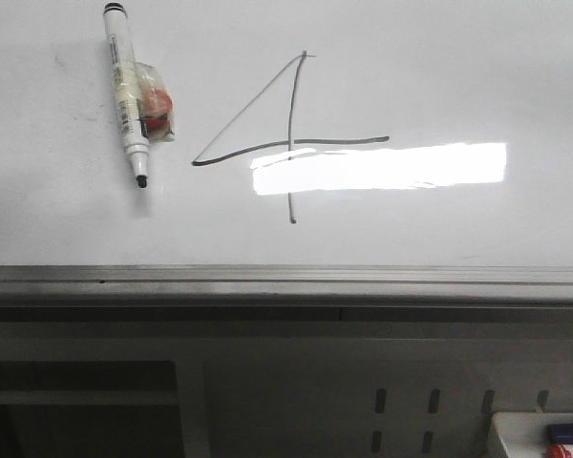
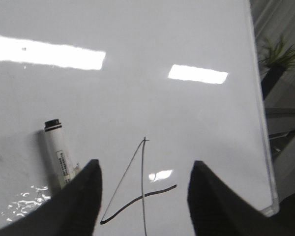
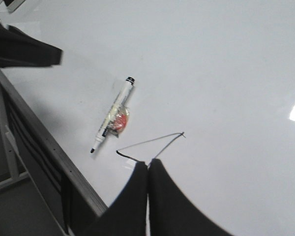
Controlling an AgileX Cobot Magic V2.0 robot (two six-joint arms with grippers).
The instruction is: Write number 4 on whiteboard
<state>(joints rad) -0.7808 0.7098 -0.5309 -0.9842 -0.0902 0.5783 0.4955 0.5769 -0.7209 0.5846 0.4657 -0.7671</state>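
Observation:
The number 4 (image 1: 288, 134) is drawn in thin dark lines on the glossy whiteboard (image 1: 439, 67). A white marker (image 1: 126, 91), uncapped with its tip toward the front rail, lies on the board left of the 4, with a small clear wrapper holding something red (image 1: 158, 103) beside it. No gripper shows in the front view. In the left wrist view my left gripper (image 2: 145, 184) is open and empty above the 4 (image 2: 137, 191), the marker (image 2: 56, 155) beside one finger. In the right wrist view my right gripper (image 3: 148, 166) is shut and empty, covering part of the 4 (image 3: 152, 142).
A bright rectangular glare patch (image 1: 382, 167) lies across the lower part of the 4. The board's grey metal edge rail (image 1: 286, 279) runs along the front, with a grey perforated panel (image 1: 411, 410) below. A white box (image 1: 544, 439) sits at the lower right.

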